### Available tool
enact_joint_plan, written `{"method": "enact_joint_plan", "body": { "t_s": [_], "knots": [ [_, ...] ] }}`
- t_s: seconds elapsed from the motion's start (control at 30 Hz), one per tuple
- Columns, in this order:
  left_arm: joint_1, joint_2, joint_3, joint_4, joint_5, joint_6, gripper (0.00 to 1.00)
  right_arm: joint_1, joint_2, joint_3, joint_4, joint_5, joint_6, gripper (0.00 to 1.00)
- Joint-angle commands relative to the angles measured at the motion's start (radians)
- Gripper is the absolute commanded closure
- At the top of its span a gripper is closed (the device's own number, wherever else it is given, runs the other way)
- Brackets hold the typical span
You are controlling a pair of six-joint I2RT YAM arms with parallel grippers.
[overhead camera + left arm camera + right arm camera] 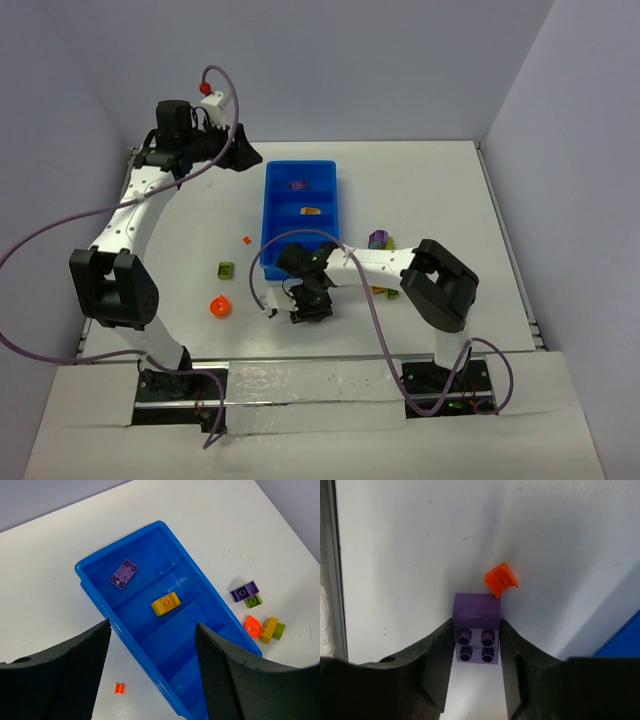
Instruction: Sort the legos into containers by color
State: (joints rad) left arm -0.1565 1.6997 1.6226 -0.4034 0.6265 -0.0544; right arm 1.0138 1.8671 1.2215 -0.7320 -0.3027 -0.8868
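Though hidden from above, purple lego [476, 612] tight in right tool [476, 630]; left tool [151, 627] wide

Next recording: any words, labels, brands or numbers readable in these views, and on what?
No readable text anywhere. The blue tray, the yellow brick in it and the purple brick held by the right pincer show no print; any marks on the studs are too small to read.
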Motion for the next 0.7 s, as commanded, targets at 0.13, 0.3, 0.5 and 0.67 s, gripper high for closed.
{"method": "enact_joint_plan", "body": {
  "t_s": [0.13,0.3,0.5,0.67],
  "knots": [
    [0.024,-0.065,-0.014,0.021,-0.008,0.009,0.26,0.036,-0.083,0.072,-0.065,-0.015,0.021,0.99],
    [0.052,-0.091,-0.044,0.026,0.017,-0.013,0.26,0.055,-0.171,0.169,-0.109,-0.034,0.059,1.00],
    [0.127,-0.187,-0.172,0.000,0.013,0.033,0.26,-0.087,-0.133,0.528,-0.139,-0.085,0.254,1.00],
    [0.232,-0.259,-0.313,-0.002,0.035,0.044,0.27,-0.305,0.052,0.835,-0.098,-0.050,0.494,1.00]
  ]
}}
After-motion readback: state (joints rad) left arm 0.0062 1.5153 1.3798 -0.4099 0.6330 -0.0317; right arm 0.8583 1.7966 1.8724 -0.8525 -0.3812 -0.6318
